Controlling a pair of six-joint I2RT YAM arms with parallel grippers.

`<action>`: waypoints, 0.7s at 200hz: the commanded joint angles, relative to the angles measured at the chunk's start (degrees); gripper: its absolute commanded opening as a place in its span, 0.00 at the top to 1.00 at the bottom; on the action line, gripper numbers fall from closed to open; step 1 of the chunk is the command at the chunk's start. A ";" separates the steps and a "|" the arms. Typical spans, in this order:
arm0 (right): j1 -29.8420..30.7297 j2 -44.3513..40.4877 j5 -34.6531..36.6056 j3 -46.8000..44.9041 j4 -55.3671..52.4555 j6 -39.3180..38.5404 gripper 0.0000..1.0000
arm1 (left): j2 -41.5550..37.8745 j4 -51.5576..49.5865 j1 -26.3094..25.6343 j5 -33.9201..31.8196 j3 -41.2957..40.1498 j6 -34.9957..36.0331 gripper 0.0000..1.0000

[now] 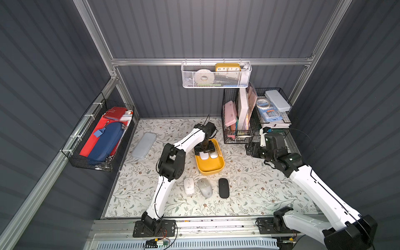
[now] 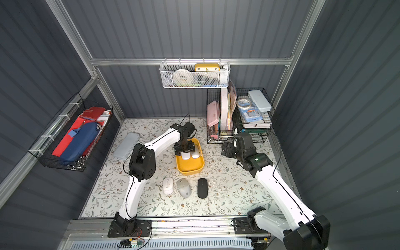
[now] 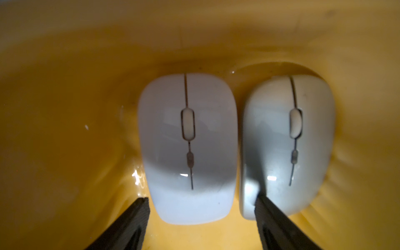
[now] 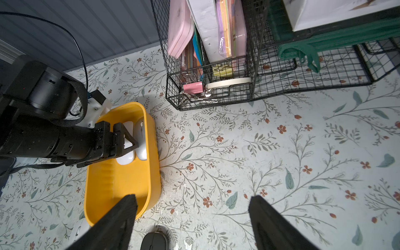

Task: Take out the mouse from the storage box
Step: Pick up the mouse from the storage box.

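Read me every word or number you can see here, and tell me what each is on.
"10 11 12 1 2": face of the mustard-yellow clock in the white mesh wall basket.
"Compass": pale blue packet in the black wire basket; smaller print too blurred.
Nothing else is readable.

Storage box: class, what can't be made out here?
- Left wrist view: blur hides whether the left gripper touches the white mouse.
- Both top views: that gripper covers part of it and the grey mouse in the storage box.
- Right wrist view: frame edge cuts off the black mouse.
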 commanded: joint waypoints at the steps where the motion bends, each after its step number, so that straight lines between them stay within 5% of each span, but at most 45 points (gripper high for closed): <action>1: -0.30 -0.65 -1.06 -0.63 1.57 0.54 0.14 | 3.59 -2.30 -0.26 -2.88 1.18 -4.05 0.32; 64: -0.46 -1.48 -2.13 -0.80 2.06 0.85 0.14 | 2.18 0.63 -0.62 0.59 -4.92 -6.72 0.30; 140: -0.56 -2.50 -2.10 -1.34 2.17 0.93 0.14 | 4.44 -4.39 -1.18 -3.59 3.33 -8.14 0.26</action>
